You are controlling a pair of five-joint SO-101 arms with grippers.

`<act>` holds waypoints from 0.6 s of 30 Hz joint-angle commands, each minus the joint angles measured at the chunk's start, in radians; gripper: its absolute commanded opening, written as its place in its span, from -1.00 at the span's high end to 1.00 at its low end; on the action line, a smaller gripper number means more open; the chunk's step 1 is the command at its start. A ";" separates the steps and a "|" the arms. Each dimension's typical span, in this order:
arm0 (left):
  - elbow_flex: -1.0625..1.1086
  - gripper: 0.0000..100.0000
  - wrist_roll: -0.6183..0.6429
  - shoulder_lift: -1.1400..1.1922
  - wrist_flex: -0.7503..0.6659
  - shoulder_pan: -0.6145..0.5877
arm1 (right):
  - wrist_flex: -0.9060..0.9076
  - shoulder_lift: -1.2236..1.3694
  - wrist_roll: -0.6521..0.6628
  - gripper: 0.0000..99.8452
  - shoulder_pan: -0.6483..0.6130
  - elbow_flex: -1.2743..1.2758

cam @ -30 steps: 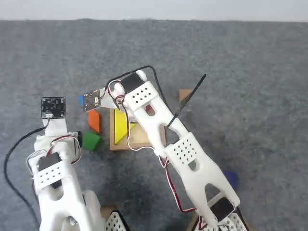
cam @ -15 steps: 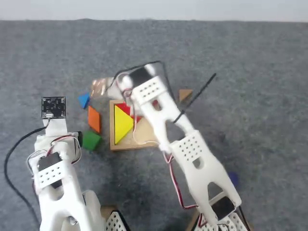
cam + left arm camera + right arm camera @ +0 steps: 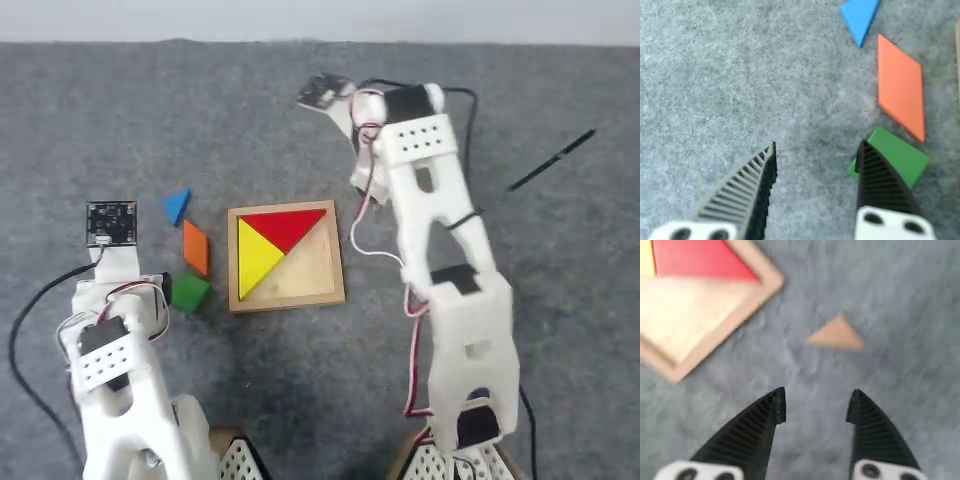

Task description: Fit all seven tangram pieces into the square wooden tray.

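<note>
Here, the square wooden tray (image 3: 286,298) is lying on the grey mat (image 3: 520,250). A red triangle (image 3: 283,226) and a yellow triangle (image 3: 254,257) are sitting inside it, edge to edge, leaving the rest of its floor bare. Off the tray, on the left arm's side, a blue triangle (image 3: 177,206), an orange parallelogram (image 3: 196,248) and a green piece (image 3: 188,292) are lying in a row.

The left gripper (image 3: 817,144) is hanging there, jaws spread and grasping nothing, with one fingertip (image 3: 875,170) overlapping the green piece's edge. I cannot tell whether they are touching.

The right gripper (image 3: 817,391) is hovering off the tray's red corner, likewise released. A tan triangle (image 3: 836,334) is lying just past its tips. The right arm (image 3: 440,250) is stretching alongside the tray, blocking the mat beneath it.
</note>
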 commanded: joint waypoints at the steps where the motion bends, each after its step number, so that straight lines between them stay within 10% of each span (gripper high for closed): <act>1: -0.016 0.50 0.008 -0.028 -0.018 -0.002 | -0.007 -0.214 -0.074 0.58 0.041 0.195; 18: -0.015 0.50 0.006 -0.026 -0.017 0.000 | -0.435 -0.866 -0.164 0.49 0.176 1.272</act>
